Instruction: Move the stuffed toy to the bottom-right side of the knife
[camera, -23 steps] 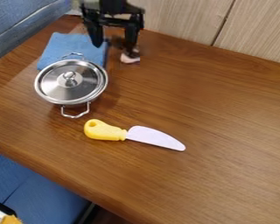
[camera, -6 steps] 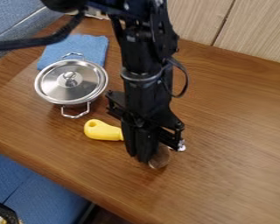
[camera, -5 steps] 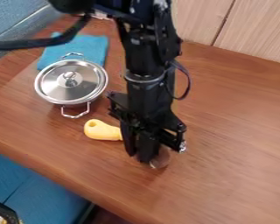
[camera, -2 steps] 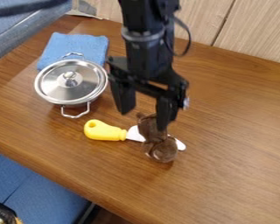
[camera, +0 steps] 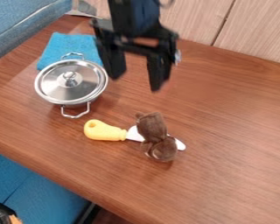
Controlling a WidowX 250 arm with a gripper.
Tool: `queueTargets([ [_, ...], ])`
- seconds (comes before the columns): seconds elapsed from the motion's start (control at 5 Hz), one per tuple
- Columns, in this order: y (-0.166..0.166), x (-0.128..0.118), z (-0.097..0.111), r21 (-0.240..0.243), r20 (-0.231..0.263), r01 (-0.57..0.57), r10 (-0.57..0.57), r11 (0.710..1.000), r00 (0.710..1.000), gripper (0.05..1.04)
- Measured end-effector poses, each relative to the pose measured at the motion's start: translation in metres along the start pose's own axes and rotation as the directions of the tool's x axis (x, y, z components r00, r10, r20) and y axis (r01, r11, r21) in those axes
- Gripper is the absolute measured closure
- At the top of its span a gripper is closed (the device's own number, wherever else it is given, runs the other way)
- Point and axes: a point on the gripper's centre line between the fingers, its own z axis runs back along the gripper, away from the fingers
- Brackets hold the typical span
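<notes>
1. With its fingers spread and nothing pinched between them, the gripper is held above the table, up and to the left of the toy in the camera view.
2. The toy is laid across the blade of the knife, its lower part hung past the blade's lower edge; the goal is judged only partly met, since the spot to the bottom right has not been fully reached.
3. If the release is meant as final, the gripper should be lifted straight and clear, so that neither toy nor blade is brushed.
4. If a correction is wanted, the open fingers should be centred over the toy's body, lowered on either side of it, and closed gently, as soft plush is likely to be squashed rather than slipped.
5. The toy should then be raised before being carried down and right, for by dragging, the knife could be turned or pulled along; it should be set down beyond the blade.
6. The pot is well apart from the knife and should be easily avoided.
7. Compared with the frame just before, the gripper has been raised and shifted to the upper left, away from the toy; the toy and the knife appear to have been left in place.
</notes>
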Motion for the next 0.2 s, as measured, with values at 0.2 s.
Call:
queueTargets([
  [0.2, 0.0003, -0.0008, 0.0012, -0.001, -0.003, 0.002, -0.002, 1.0, 1.0, 0.084],
])
